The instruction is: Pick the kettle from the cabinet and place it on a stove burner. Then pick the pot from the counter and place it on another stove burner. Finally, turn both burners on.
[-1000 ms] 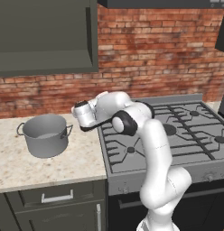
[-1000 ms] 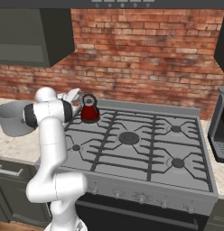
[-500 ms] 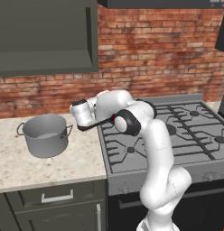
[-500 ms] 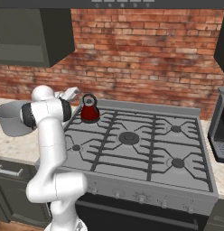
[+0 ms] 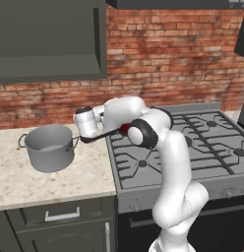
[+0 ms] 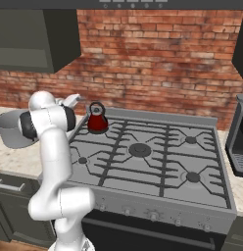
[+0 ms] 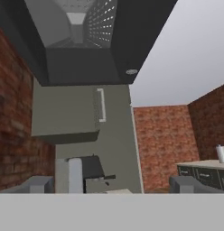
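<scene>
Claw [image 7: 111,185] open and empty beside the stove; the pot [image 5: 48,147] sits left of it on the tabletop [image 5: 55,179], kettle [image 6: 97,119] already on a burner.

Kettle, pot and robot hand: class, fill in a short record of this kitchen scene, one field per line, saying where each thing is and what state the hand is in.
kettle: red kettle upright on the stove's back left burner, already out of the cabinet
pot: grey pot on the counter, left of the stove
stove: gas stove, other burners bare, no flames seen
hand: hand open, holding nothing, hanging over the counter between pot and stove
cabinet: wall cabinet above the pot
task stage: kettle placed, pot not yet picked up
</scene>
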Controlling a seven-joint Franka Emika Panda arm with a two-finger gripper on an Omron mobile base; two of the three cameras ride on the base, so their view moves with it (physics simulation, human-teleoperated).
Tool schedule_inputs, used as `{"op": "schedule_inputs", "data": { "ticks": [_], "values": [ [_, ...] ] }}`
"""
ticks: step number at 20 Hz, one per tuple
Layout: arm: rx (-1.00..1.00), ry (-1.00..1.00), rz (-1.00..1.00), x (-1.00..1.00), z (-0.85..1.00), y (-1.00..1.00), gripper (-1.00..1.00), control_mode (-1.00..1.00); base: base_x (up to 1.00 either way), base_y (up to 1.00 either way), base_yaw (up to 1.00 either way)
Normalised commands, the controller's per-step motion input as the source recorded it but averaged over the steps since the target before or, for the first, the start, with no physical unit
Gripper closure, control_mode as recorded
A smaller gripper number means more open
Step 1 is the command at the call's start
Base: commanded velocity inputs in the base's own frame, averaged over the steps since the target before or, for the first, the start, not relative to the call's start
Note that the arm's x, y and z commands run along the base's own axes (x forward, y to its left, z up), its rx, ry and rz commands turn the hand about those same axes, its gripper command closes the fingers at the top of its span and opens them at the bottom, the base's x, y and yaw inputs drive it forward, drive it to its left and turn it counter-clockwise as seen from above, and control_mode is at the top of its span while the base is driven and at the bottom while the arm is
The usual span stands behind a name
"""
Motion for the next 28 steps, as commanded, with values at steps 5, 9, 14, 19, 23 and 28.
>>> {"op": "schedule_inputs", "data": {
  "ticks": [5, 9, 14, 19, 23, 28],
  "values": [
    [0.00, -0.15, 0.00, -0.49, 0.11, 0.05, -1.00, -1.00, 0.00, 0.00, 0.00],
    [0.00, -0.16, 0.00, -0.43, 0.21, 0.00, -1.00, -1.00, 0.00, 0.00, 0.00],
    [0.00, -0.13, 0.00, -0.44, 0.16, 0.02, -1.00, -1.00, 0.00, 0.00, 0.00],
    [0.00, -0.09, 0.00, -0.48, 0.05, 0.08, -1.00, -1.00, 0.00, 0.00, 0.00],
    [0.00, -0.05, 0.00, -0.51, 0.00, 0.16, -1.00, -1.00, 0.00, 0.00, 0.00],
    [0.00, -0.09, 0.00, -0.52, 0.00, 0.18, -1.00, -1.00, 0.00, 0.00, 0.00]
  ]
}}
